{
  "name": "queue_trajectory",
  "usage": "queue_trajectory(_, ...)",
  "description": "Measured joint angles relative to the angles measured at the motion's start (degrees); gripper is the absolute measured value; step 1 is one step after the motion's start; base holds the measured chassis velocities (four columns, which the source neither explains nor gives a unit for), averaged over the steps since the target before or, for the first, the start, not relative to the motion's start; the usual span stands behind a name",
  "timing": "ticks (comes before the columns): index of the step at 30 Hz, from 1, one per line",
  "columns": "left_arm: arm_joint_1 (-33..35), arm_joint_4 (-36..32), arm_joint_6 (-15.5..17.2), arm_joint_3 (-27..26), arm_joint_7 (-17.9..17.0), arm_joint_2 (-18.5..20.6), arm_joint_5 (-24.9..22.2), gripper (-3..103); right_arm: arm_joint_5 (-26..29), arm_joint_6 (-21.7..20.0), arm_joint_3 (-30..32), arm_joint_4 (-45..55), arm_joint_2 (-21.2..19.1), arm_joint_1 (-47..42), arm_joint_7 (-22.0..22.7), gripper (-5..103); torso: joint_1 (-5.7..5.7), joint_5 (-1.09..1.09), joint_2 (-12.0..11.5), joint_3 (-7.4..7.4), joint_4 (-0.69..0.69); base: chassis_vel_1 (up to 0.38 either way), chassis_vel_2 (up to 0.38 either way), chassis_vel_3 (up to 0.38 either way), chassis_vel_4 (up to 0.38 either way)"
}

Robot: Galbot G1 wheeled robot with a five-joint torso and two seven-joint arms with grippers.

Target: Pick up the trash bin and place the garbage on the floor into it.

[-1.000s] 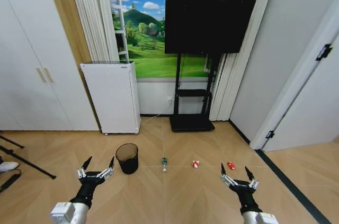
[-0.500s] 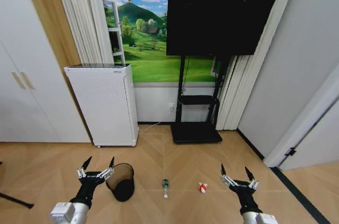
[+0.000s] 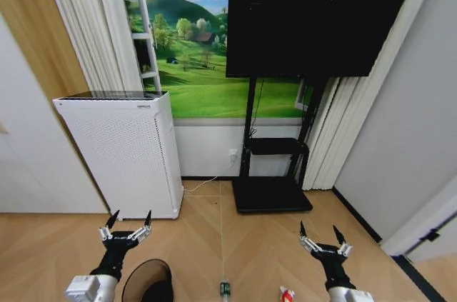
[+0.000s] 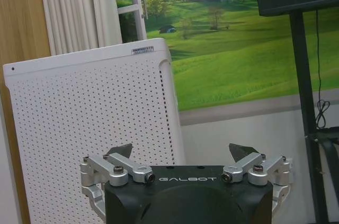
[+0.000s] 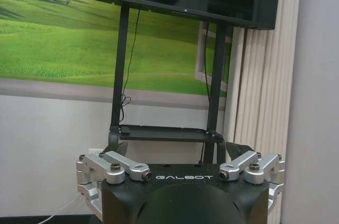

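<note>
The trash bin [image 3: 148, 280], a black wire-mesh basket, stands on the floor [image 3: 214, 241] at the head view's bottom edge, cut off by the frame. My left gripper [image 3: 128, 223] hangs open just above and left of its rim, holding nothing. Of the garbage, a clear bottle with a green label [image 3: 224, 289] and one red-and-white piece [image 3: 286, 293] lie at the bottom edge. My right gripper [image 3: 319, 236] is open above and right of that piece. In the wrist views the left gripper [image 4: 181, 152] and right gripper [image 5: 175, 152] both stand spread and empty.
A tall white perforated appliance [image 3: 118, 152] stands against the wall just behind the bin. A black TV [image 3: 314, 16] on a stand with a flat base [image 3: 271, 195] sits ahead at centre right. A white cable [image 3: 194, 185] lies by the wall.
The whole head view has shifted: the wall, appliance and TV loom closer, and bin and garbage have slid to the bottom edge. Both grippers keep the same open pose.
</note>
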Motion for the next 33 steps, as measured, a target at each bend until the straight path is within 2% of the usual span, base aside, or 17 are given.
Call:
queue_trajectory(16,1.7,0.7,-2.6,-1.1,-0.3,-0.3,-1.5,100,0.0,1.1,-0.4,-0.2,0.2,-0.1,-1.4,100,-0.96,-0.02,-2.1,-1.22,-0.04,0.004,-0.003,-0.013,0.012)
queue_trajectory(33,5.3,2.0,-5.3,-2.5,0.6,-0.1,-5.7,100,-0.4,2.5,-0.5,-0.9,0.7,-0.8,-2.3,100,-2.97,-0.02,-7.0,-4.12,-0.03,0.000,0.000,0.000,0.000)
